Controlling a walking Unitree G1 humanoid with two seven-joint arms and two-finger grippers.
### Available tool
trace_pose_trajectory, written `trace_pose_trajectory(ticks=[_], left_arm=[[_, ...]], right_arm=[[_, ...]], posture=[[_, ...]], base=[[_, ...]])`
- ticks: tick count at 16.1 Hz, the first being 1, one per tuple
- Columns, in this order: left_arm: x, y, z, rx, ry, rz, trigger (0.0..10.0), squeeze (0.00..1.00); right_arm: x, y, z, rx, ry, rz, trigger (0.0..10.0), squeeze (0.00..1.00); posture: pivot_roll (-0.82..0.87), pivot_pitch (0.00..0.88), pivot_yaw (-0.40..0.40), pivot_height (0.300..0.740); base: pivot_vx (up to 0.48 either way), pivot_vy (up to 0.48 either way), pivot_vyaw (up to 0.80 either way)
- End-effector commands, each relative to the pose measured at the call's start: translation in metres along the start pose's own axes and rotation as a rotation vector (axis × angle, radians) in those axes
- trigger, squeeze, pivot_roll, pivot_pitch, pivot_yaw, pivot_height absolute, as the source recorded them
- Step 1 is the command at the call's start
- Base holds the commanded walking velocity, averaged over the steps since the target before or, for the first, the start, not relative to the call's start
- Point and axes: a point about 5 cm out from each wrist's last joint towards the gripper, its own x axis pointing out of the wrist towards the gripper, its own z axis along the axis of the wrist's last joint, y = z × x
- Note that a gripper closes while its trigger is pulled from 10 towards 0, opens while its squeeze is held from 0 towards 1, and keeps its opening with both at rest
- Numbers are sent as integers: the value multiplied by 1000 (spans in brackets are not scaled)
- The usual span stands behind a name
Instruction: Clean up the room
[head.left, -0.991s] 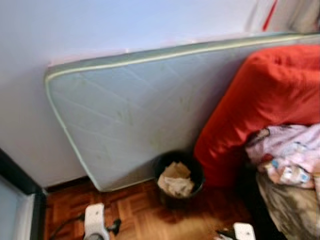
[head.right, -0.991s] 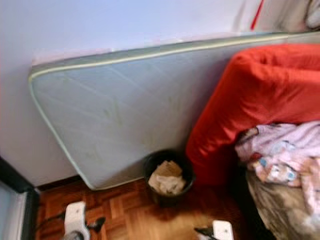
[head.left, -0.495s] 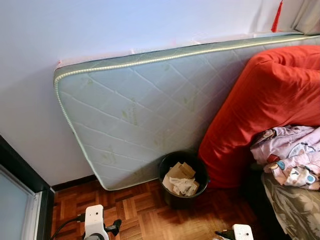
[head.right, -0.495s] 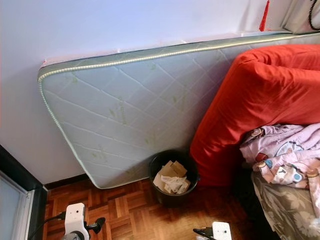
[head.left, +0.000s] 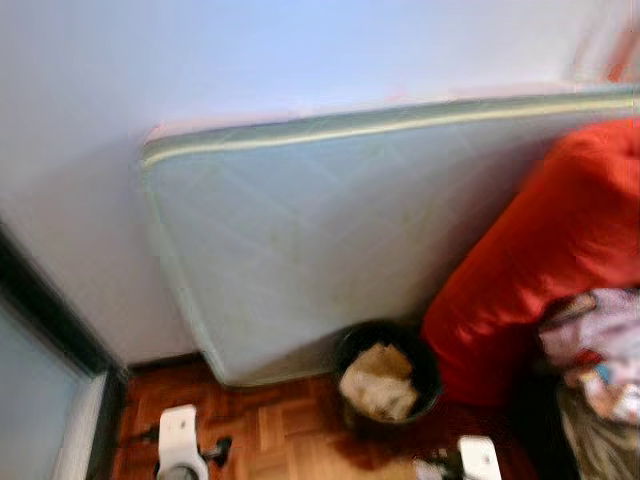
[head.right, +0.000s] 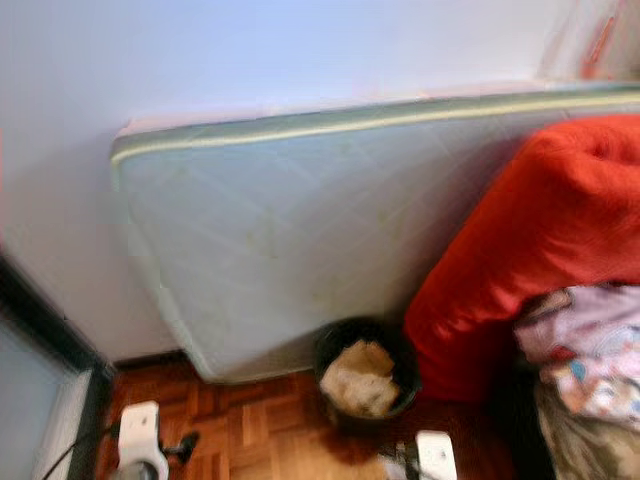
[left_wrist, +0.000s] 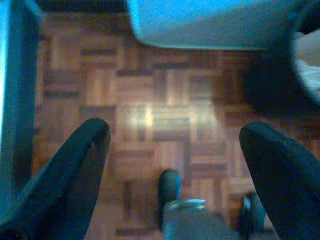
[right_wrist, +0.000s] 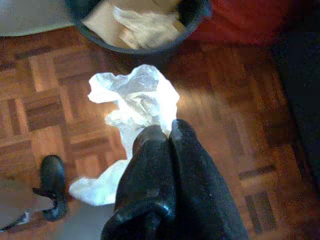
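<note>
- My right tool (right_wrist: 162, 135) pinches a white plastic bag (right_wrist: 135, 102) over the parquet floor (right_wrist: 45, 110), near the black bin (head.right: 365, 370) at lower centre.
- My left tool (left_wrist: 175, 145) is spread wide, nothing in it.

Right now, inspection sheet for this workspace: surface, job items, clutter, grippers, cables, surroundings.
Surface: wooden parquet floor, bare around the bin.
Job's things: black waste bin with crumpled paper and cardboard in it, at the foot of the mattress; white plastic bag pinched in the right gripper.
Clutter: pink patterned clothes heaped on the right.
Grippers: right gripper shut on the bag, just short of the bin; left gripper open, empty, over the floor.
Cables: dark cable by the left arm.
Surroundings: mattress leaning on the wall; red bedding beside it; dark door frame on the left. Head views blurred.
</note>
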Motion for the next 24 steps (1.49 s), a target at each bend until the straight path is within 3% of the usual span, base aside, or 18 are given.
trace_pose_trajectory(ticks=[1,19,21,24], left_arm=[[-1,-6,-6,-7,21,-15,10000,0],[0,-8,-2,-6,-7,-33,10000,0],[2,-11,9,-17,-57,-53,10000,0],[6,-20,56,44,-267,-91,10000,0]], right_arm=[[2,4,5,-29,-1,-2,10000,0],[4,17,7,-79,1,34,10000,0],[6,20,16,-73,-33,45,10000,0],[12,29,58,-61,-198,76,10000,0]], posture=[[42,0,-33,740],[41,0,-32,740],[41,0,-31,740],[35,0,-29,740]], base=[[307,0,0],[270,0,340],[0,0,0],[0,0,0]])
